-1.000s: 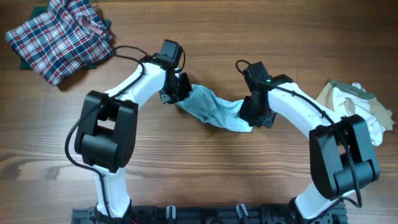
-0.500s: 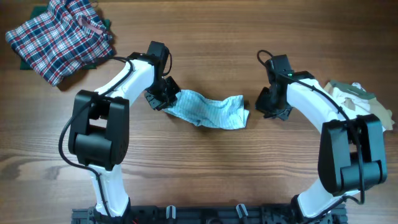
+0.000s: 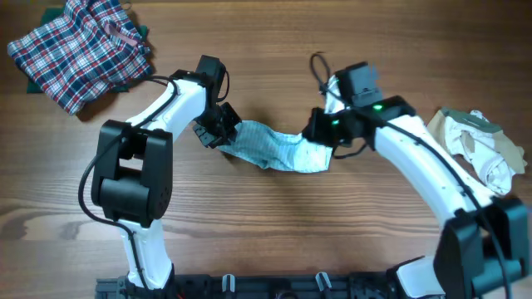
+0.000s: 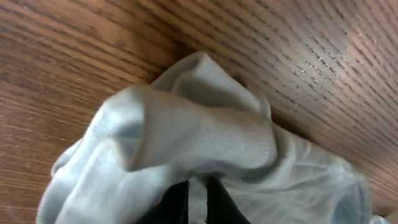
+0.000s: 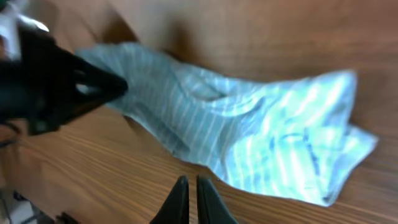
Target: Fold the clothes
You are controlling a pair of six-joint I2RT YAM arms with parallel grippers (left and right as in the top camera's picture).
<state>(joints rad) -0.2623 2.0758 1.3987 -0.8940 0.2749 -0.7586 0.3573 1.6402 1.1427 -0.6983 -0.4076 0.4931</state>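
The pale blue-white striped garment [image 3: 278,149] lies crumpled in a band across the middle of the wooden table. My left gripper [image 3: 226,133] is at its left end, and in the left wrist view the left gripper [image 4: 197,182] is shut on a bunched fold of the garment [image 4: 205,137]. My right gripper [image 3: 320,133] hovers at the garment's right end. In the right wrist view the right gripper [image 5: 188,179] is shut with nothing in it, over bare wood just short of the striped garment [image 5: 249,130]; the left gripper's dark body [image 5: 56,87] shows beyond the garment.
A red-white-blue plaid garment [image 3: 79,50] lies bunched at the back left. A beige and white pile [image 3: 478,145] sits at the right edge, beside the right arm. Bare wood [image 3: 274,224] runs along the front of the table.
The left gripper dragged the garment's left end leftward and holds it. The right arm let go, drew away to the right, then swung back over the garment's right end.
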